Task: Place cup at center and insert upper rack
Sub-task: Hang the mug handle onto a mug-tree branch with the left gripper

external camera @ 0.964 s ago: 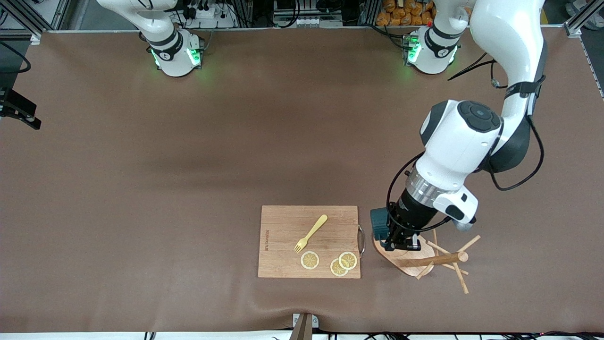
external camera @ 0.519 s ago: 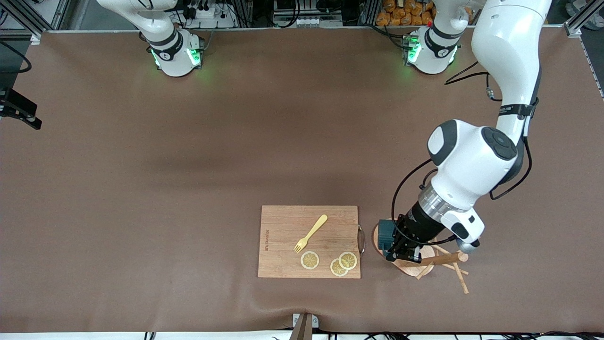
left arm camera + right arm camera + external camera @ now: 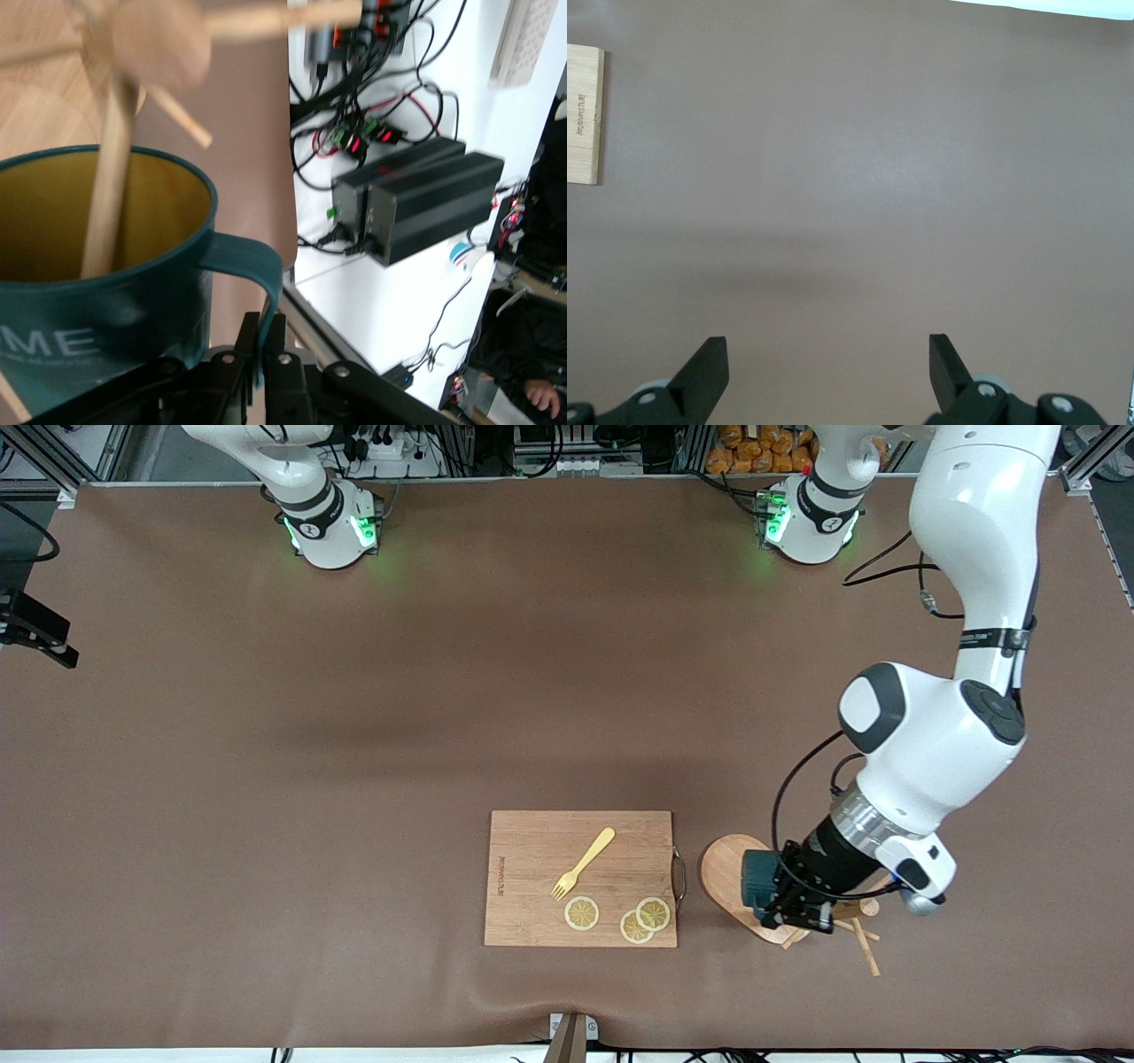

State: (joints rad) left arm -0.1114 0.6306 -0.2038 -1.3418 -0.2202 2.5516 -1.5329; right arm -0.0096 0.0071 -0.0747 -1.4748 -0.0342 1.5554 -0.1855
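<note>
Lower right of the front view: the left hand [image 3: 802, 908] grips the handle of the cup [image 3: 757, 877], held over the upright mug tree [image 3: 735, 868]. The arm hides most of the tree's post and pegs. In the left wrist view, the pegs are blurred against the cup [image 3: 106, 266], whose lettering is cut off. The right hand [image 3: 828, 372] waits with fingers spread above bare surface [image 3: 877, 177]; only a corner of the cutting board [image 3: 585, 115] shows.
</note>
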